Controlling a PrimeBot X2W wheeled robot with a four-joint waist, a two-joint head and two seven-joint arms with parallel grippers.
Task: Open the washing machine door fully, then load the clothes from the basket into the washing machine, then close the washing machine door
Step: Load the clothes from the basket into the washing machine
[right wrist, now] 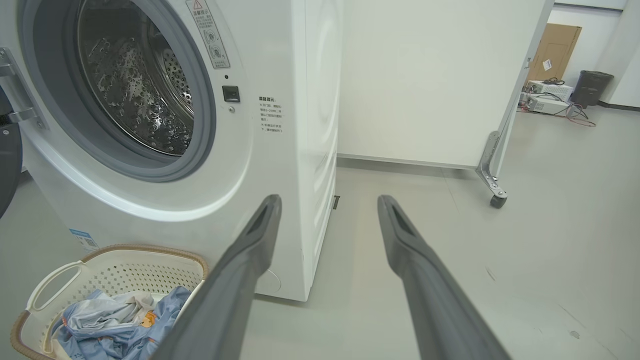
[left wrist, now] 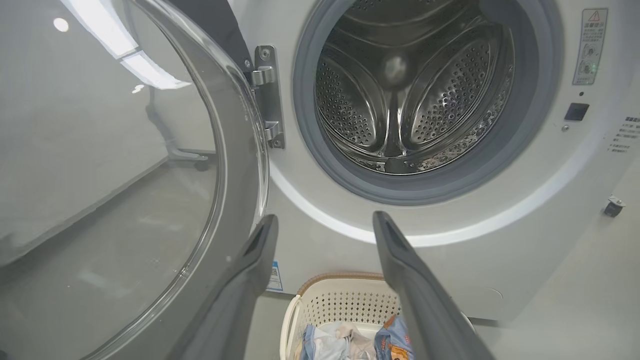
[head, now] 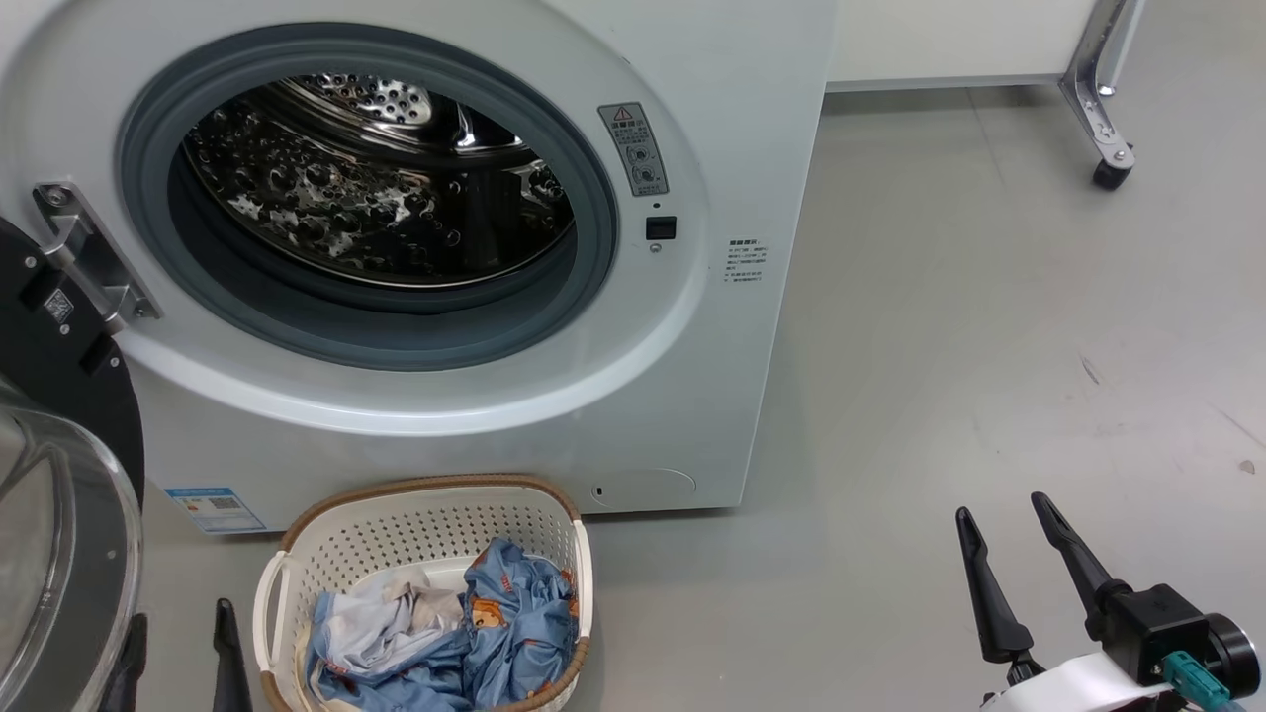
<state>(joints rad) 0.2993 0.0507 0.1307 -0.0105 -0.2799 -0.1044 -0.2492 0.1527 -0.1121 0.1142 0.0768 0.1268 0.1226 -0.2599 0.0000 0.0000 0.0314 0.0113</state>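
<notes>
Left gripper at 7 o'clock, fingers spread, holding nothing, right gripper at 5 o'clock, likewise spread (over grey floor), basket at 6 o'clock with clothes inside, door swung wide at 9 o'clock, washing machine at 11 o'clock, steel drum in view.

- In the head view, the washing machine takes the upper left and centre of the frame, with its drum inside the opening.
- The washing machine door stands swung out at the left edge, joined by the hinge at the opening's left side.
- The basket sits on the floor at bottom centre-left, just before the washing machine, with the clothes in it.
- My left gripper is at the bottom left, between door and basket.
- My right gripper is at the lower right, well apart from the basket.
- 1 caster stands at the upper right.
</notes>
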